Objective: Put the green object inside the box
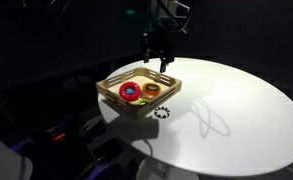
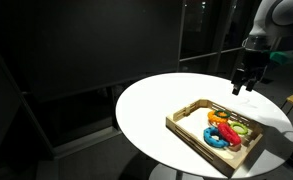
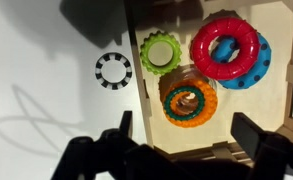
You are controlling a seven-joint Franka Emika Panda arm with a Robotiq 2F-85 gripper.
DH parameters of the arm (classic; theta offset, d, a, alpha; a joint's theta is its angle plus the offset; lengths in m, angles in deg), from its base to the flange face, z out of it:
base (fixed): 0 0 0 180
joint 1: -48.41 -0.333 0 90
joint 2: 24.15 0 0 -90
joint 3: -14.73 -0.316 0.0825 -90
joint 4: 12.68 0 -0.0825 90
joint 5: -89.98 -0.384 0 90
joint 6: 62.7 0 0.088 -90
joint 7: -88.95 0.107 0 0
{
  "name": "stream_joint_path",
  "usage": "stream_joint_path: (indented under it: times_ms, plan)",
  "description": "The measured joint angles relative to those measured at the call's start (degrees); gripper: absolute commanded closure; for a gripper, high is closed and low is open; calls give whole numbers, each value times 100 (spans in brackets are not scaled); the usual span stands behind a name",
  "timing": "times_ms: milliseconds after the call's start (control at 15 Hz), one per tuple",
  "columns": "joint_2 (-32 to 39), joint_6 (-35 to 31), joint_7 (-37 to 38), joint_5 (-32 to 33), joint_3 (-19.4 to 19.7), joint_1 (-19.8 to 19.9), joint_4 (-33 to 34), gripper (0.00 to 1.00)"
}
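The green object [image 3: 160,53], a light-green ring with a bumpy rim, lies flat inside the box [image 3: 238,105], in a corner by the slatted wall. It also shows in an exterior view [image 1: 150,92]. The box is a shallow light-wood tray on the round white table, seen in both exterior views [image 1: 110,84] [image 2: 185,124]. My gripper [image 3: 186,135] is open and empty. It hangs above the box's far edge in both exterior views [image 1: 158,60] [image 2: 241,86], well clear of the rings.
In the box also lie a red ring [image 3: 224,48] on a blue one [image 3: 254,68] and an orange ring with a teal centre [image 3: 189,99]. A black-and-white toothed ring [image 3: 114,69] [image 1: 163,111] lies on the white table [image 1: 236,105] just outside the box. The surroundings are dark.
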Motion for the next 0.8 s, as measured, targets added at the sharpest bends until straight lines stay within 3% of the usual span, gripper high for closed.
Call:
stream_joint_path:
  times_ms: [333, 800]
  plan:
    - [-455, 325, 0, 0, 83, 32, 27, 0]
    - [-942, 1404, 17, 410, 145, 87, 460, 0]
